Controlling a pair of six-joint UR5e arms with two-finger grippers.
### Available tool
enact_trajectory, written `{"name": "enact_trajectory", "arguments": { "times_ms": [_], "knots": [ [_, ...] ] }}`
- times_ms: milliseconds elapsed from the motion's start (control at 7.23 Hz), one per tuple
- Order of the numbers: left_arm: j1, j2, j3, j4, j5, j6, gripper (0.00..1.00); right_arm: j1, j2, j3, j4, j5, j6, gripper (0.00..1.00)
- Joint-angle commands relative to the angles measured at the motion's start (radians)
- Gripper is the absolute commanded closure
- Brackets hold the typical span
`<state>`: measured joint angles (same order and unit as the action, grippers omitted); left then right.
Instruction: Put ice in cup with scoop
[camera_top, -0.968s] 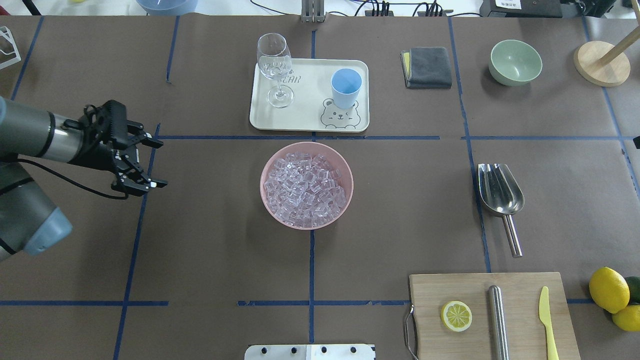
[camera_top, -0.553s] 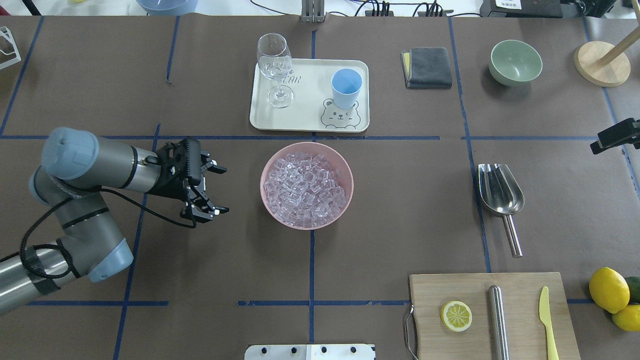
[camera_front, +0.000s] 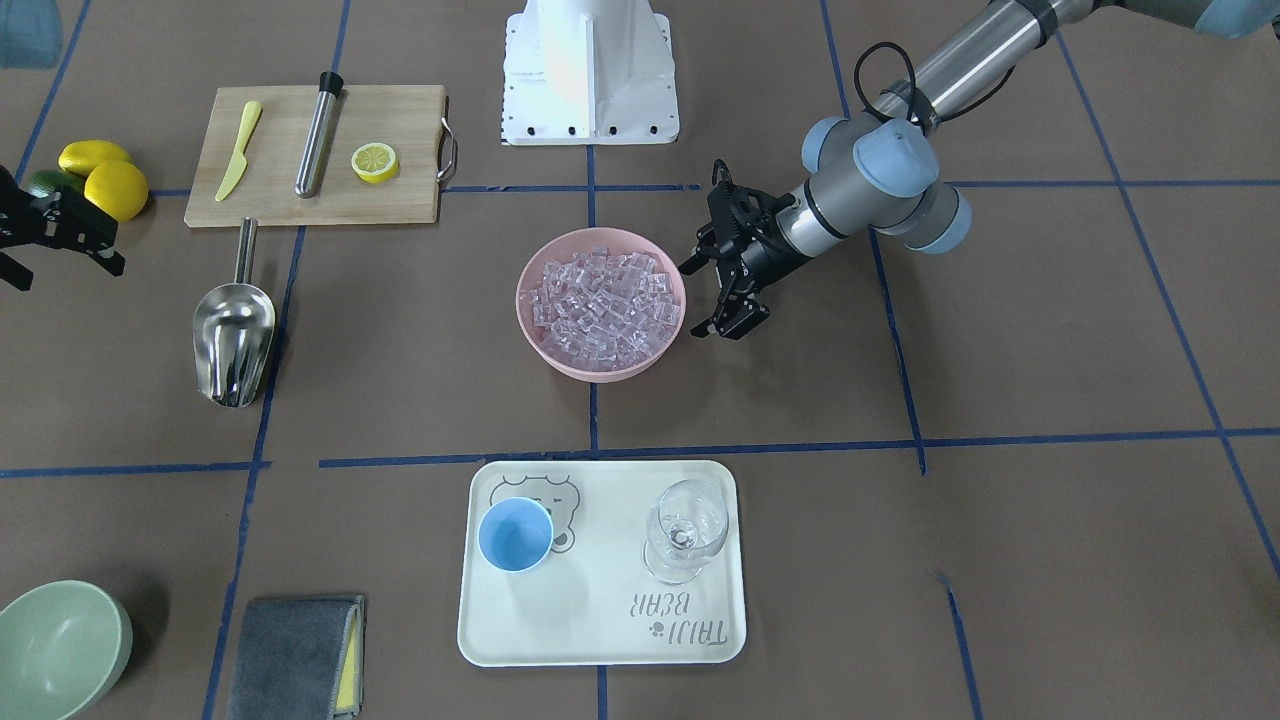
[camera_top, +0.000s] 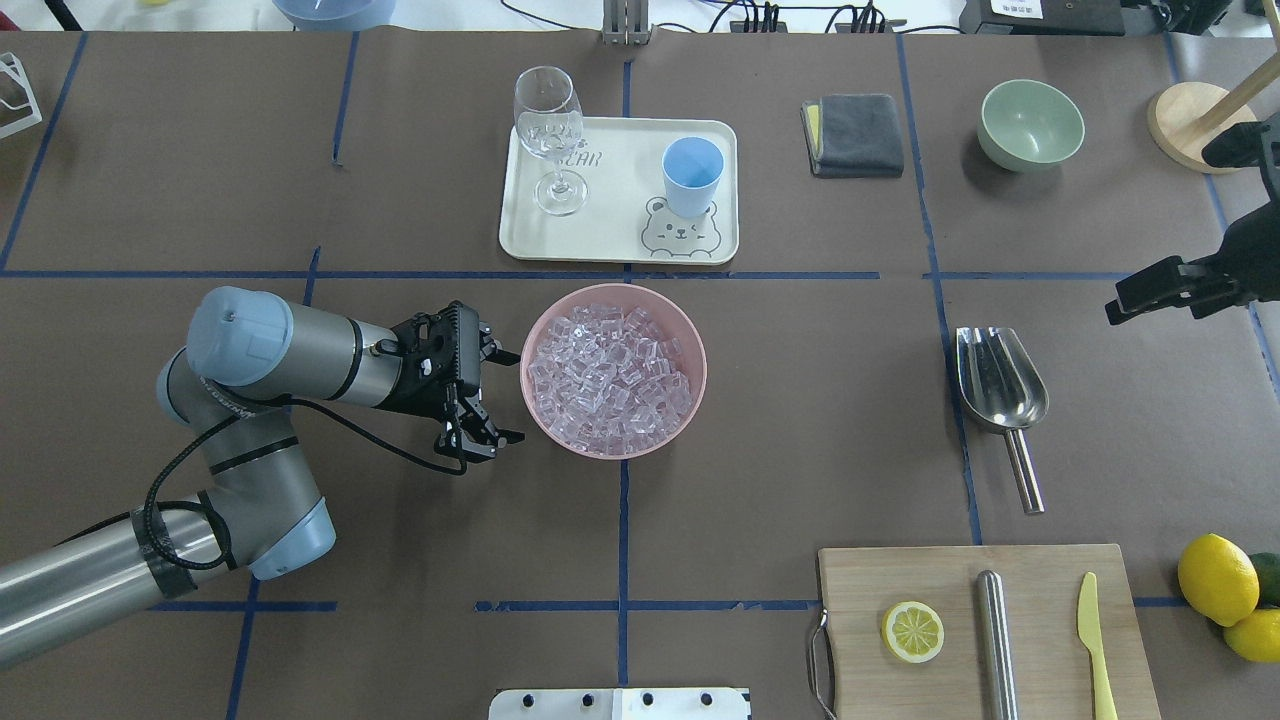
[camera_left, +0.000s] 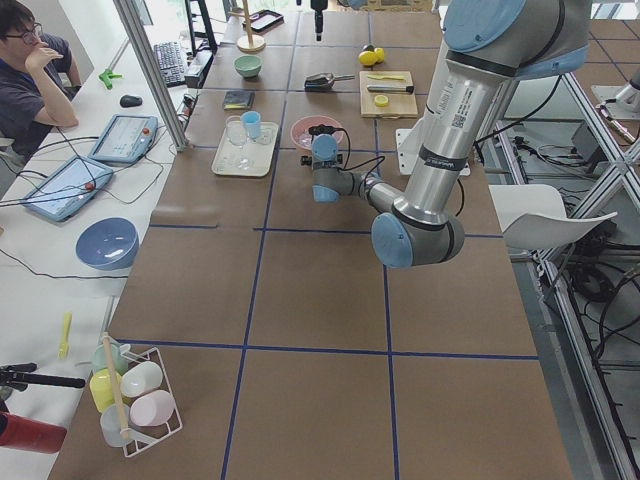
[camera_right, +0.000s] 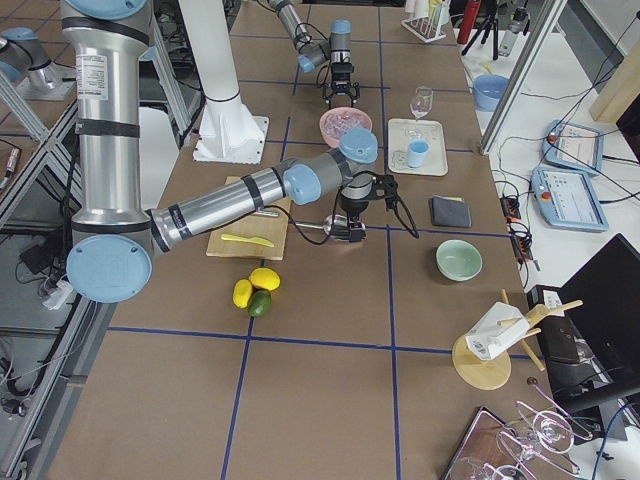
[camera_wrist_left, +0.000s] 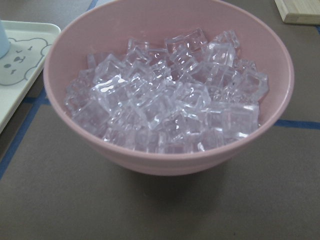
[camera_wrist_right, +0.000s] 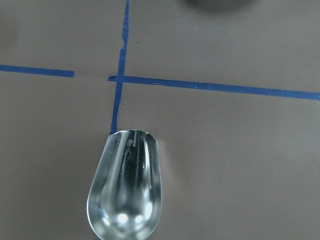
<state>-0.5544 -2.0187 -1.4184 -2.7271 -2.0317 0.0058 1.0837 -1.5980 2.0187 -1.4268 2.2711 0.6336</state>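
Front-facing view: right gripper is cut by the frame edge, jaws spread and empty. It hangs over the brown worktop between the yellow lemons and the shiny steel scoop. The scoop lies flat, trough up, handle toward the wooden cutting board, apart from those jaws. Left gripper sits just beside the round pink bowl, jaws wide apart, holding nothing. Clear glassy ice cubes are heaped in that bowl. The small light-blue cup stands upright on the cream tray with a clear stemmed glass, well apart from both grippers.

Overhead view: right gripper is mostly out of frame, only dark finger parts show. The scoop is near it, not between the jaws. The left jaws face the bowl's side; contact is unclear.

Left side view: far things are too small to judge.

Right side view: the near wrist covers most of the scoop.

Left wrist view: the bowl of ice fills the frame, the tray corner is cut off, no jaws visible.

Right wrist view: the scoop trough is at the bottom edge, handle cut off, no jaws visible.
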Motion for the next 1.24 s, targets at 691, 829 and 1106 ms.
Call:
{"name": "enact_trajectory", "arguments": {
  "times_ms": [691, 829, 1106],
  "knots": [
    [0.001, -0.021, 0.013, 0.001, 0.002, -0.046, 0.0, -0.233, -0.023, 0.124, 0.029, -0.162, 0.332, 0.0],
    [0.001, -0.021, 0.013, 0.001, 0.002, -0.046, 0.0, -0.258, -0.054, 0.129, 0.044, -0.168, 0.337, 0.0],
    [0.001, -0.021, 0.015, 0.001, 0.002, -0.046, 0.0, -0.336, -0.125, 0.124, 0.175, -0.232, 0.415, 0.0]
  ]
}}
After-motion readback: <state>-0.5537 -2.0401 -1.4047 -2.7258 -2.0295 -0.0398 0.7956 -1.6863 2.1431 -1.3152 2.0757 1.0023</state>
